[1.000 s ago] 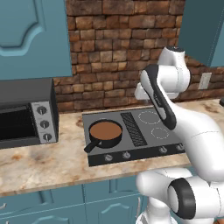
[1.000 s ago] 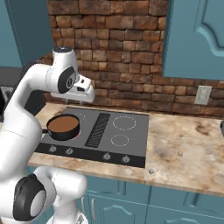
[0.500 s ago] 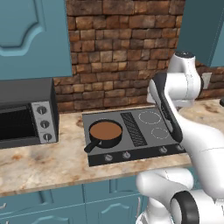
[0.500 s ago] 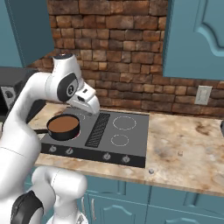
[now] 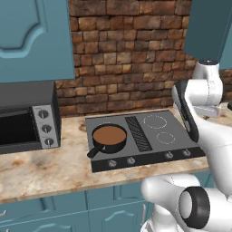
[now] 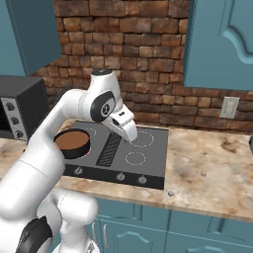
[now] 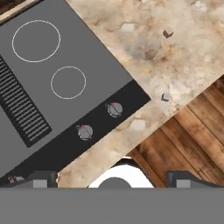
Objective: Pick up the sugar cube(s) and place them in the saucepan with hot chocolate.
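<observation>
Hovering claw (image 6: 132, 137) over right side of stovetop (image 6: 148, 158), fingertips (image 7: 40, 178) spread wide w/ nothing between. Saucepan (image 5: 109, 137) on front-left burner, brown liquid inside, handle twd front-left. Two sugar cubes on counter (image 7: 144, 48) right of stove: one (image 7: 168, 32) further back, other (image 7: 166, 97) nr front edge. Toaster oven (image 5: 27, 117) far left.

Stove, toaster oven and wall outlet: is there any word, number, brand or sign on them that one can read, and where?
No readable text.
Stove: plain knobs, white burner rings, no lettering.
Toaster oven: plain dials, no numbers.
Wall outlet: blank.
Saucepan: no label.
</observation>
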